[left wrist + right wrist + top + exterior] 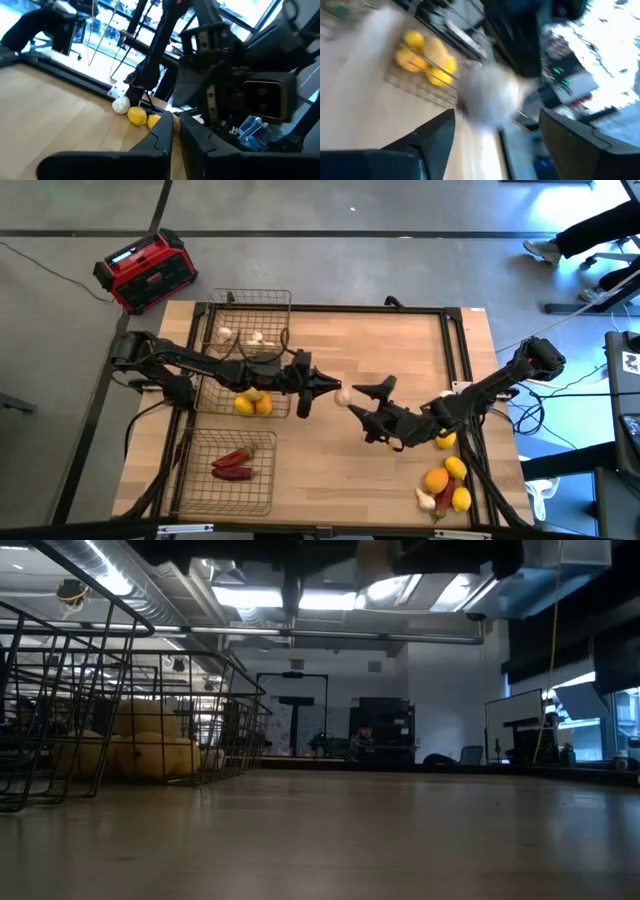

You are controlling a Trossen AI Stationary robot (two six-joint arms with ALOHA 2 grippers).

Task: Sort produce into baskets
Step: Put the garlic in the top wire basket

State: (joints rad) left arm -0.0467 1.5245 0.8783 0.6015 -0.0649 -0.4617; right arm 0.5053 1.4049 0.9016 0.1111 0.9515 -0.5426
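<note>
A handover is under way above the middle of the wooden table (330,460). A whitish garlic bulb (344,397) is seen between the two arms, at the tip of the left gripper (326,384), whose fingers are pressed nearly together in the left wrist view; whether the bulb is truly pinched there or only touched cannot be told. The right gripper (366,404) is just beside it on the right, its jaws spread wide, the pale bulb blurred between them in the right wrist view.

To the left, three wire baskets are lined up from far to near: the far basket (285,305) holds garlic bulbs (240,336), the middle basket (292,408) — partly hidden under the left arm — holds lemons (252,404), and the near basket (262,502) holds red chili peppers (233,464). The unsorted pile (444,485) of lemons, orange citrus and garlic is left at the near right corner, well apart from the baskets.

The chief risk is judged to be a drop: with the right jaws already released and the left fingers closed so narrowly on a round bulb, the grip may be shallow, and the bulb could slip and roll across the table. A second risk — the two grippers being so close — is a collision if either is moved before the other clears. The bulb could also be carried to the nearer lemon basket by mistake.
</note>
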